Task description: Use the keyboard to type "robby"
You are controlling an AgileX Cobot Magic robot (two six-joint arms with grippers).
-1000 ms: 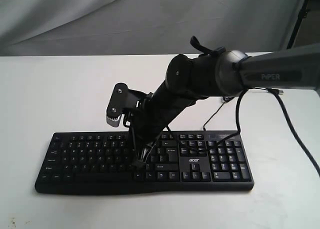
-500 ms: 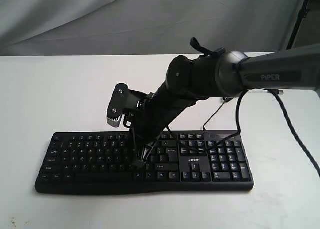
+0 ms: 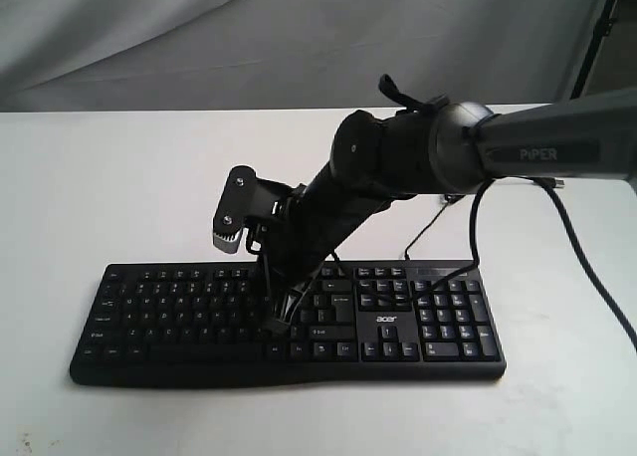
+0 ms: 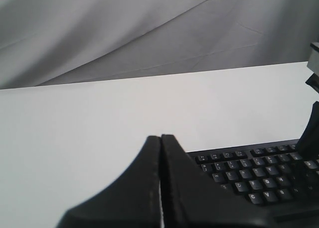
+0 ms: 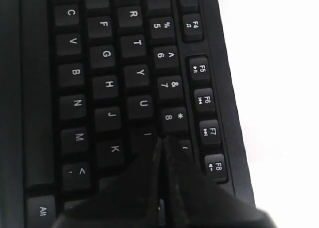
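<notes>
Right pincer (image 5: 162, 141), closed and empty, points down at the keyboard (image 5: 107, 83) beside its I and 8 keys. Keyboard lies across the middle of the surface (image 3: 100, 177). Risk: the tip could straddle neighbouring keys, typing a wrong or doubled letter.

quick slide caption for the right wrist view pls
Shut right gripper pointing at the wide black plastic keyboard, tips beside the I key.

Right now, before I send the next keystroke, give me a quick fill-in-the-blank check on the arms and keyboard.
The arm reaching over the keyboard is the ____ one. Its jaws are ____. The left jaws, off to one side of the keyboard, are ____. The keyboard's white logo reads ____.
Missing words: right, shut, shut, acer.
</notes>
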